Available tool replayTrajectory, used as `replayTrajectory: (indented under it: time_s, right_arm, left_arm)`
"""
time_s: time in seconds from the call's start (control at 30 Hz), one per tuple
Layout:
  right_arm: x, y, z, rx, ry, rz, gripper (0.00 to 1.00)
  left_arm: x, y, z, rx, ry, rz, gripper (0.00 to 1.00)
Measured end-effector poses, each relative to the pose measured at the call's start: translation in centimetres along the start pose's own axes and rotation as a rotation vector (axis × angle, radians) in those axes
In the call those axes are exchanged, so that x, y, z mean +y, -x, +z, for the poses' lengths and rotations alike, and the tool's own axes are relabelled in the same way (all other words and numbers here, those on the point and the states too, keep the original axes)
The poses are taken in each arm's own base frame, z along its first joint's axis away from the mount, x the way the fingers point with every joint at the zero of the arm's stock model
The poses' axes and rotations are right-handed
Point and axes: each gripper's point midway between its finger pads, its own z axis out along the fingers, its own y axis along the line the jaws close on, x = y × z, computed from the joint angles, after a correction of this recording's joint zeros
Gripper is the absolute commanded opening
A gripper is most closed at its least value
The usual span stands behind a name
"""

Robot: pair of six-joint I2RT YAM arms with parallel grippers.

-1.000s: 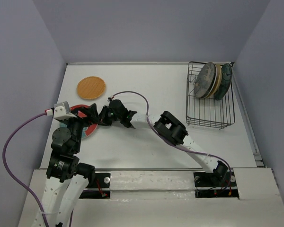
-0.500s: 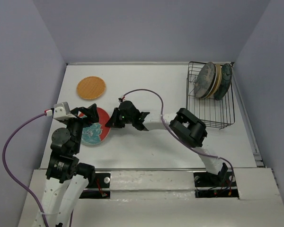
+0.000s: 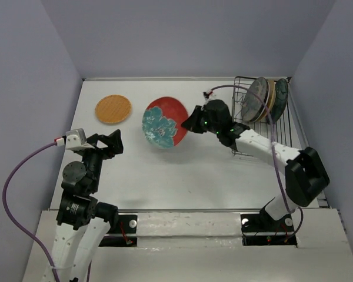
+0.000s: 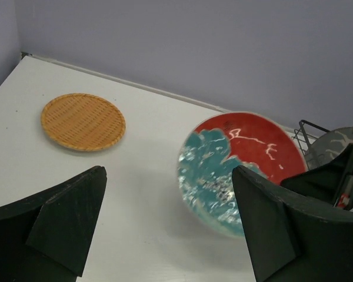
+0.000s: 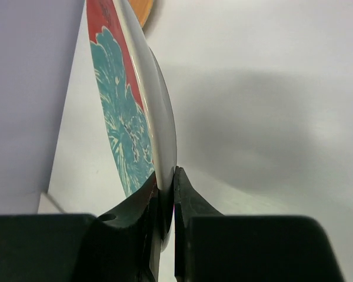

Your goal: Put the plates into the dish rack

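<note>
My right gripper (image 3: 191, 121) is shut on the rim of the red-and-teal plate (image 3: 165, 123) and holds it tilted on edge above the table's middle; the plate also shows in the left wrist view (image 4: 241, 170) and the right wrist view (image 5: 129, 117). The orange woven-look plate (image 3: 113, 108) lies flat at the back left, also in the left wrist view (image 4: 83, 121). The black wire dish rack (image 3: 262, 138) stands at the back right with three plates upright in its far end: grey-brown (image 3: 254, 99), cream (image 3: 270, 100), dark teal (image 3: 278, 100). My left gripper (image 3: 109, 144) is open and empty at the left. The white plate with blue rim is out of view.
The enclosure's purple-grey walls close in the table on the left, back and right. The near half of the rack is bare wire. My right arm stretches from its base (image 3: 270, 217) diagonally across the rack's near left corner.
My right gripper lifted the red-and-teal plate from under my left gripper and carried it up and right toward the rack, tilting it on edge. My left gripper stayed, open.
</note>
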Motion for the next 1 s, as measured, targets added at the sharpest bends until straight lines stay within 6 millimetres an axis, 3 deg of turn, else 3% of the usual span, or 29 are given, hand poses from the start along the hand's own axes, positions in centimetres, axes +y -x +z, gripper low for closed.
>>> replayTrajectory:
  time_s: [0.07, 0.1, 0.23, 0.33, 0.43, 0.67, 0.8, 1.0]
  right_arm:
    - [-2.2, 4.3, -2.5, -0.092, -0.065, -0.012, 0.07]
    - [-3.7, 7.4, -4.5, -0.165, -0.111, -0.020, 0.07]
    - [-9.0, 15.7, -11.2, -0.368, -0.352, -0.080, 0.07]
    - [-11.7, 20.0, -15.5, -0.448, -0.532, -0.128, 0.07]
    - [-13.3, 22.9, -18.3, -0.487, -0.666, -0.172, 0.07]
    - [-17.1, 26.2, -20.7, -0.472, -0.934, -0.278, 0.07]
    - [-19.1, 26.5, -19.9, -0.412, -1.030, -0.341, 0.07]
    - [-22.4, 25.3, -18.7, -0.309, -1.124, -0.378, 0.07]
  left_arm:
    - [-0.2, 0.3, -0.3, -0.013, -0.012, -0.004, 0.99]
    - [-0.3, 0.5, -0.4, -0.019, -0.017, -0.006, 0.99]
    - [-0.7, 0.9, -0.8, -0.034, -0.043, -0.012, 0.99]
    - [-1.4, 0.8, -1.0, -0.027, -0.073, -0.015, 0.99]
    - [-1.9, 0.6, -1.1, -0.020, -0.100, -0.018, 0.99]
    - [-2.9, 0.3, -1.5, -0.006, -0.145, -0.023, 0.99]
    - [-3.1, 0.3, -1.5, -0.004, -0.151, -0.023, 0.99]
    - [-3.2, 0.2, -1.5, -0.001, -0.155, -0.024, 0.99]
